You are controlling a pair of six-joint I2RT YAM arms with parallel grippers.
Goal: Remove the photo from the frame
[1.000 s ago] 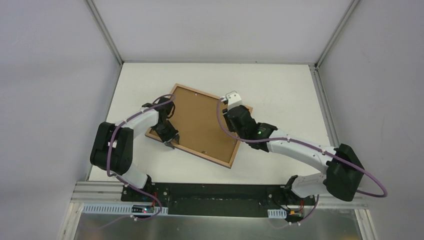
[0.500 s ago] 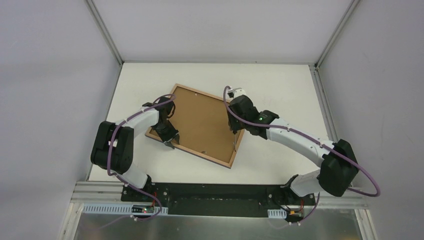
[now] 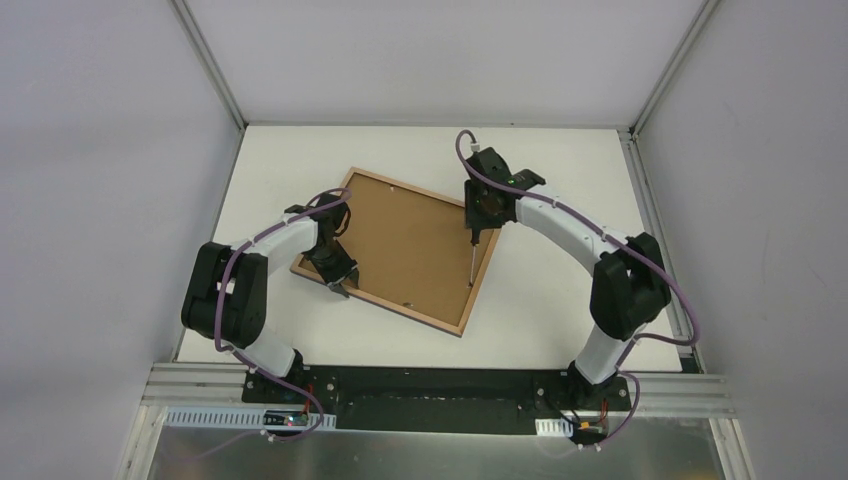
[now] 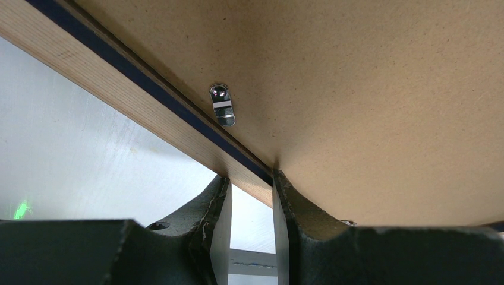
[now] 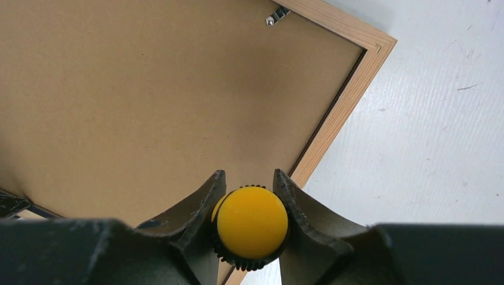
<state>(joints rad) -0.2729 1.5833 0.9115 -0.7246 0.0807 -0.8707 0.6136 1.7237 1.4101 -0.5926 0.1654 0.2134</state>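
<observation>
so the frame [image 3: 420, 317] is lying back-up around the middle of the worktop [image 3: 560, 300], turned at an angle, with the brown backing board [image 3: 405, 245] not out yet. left gripper [image 3: 342, 283] has its jaws pinched narrow on the frame's near-left edge, and 1 metal clip [image 4: 222, 105] shows right by it. right gripper [image 3: 478, 222] is clamped round a yellow-capped screwdriver [image 3: 471, 262], tip down by the frame's right edge (can't tell if it's touching anything there). my guess is the job now is swivelling clips off the board. I'd go slow, push the tab sideways rather than down, and let the left side pin the frame so it doesn't skate
</observation>
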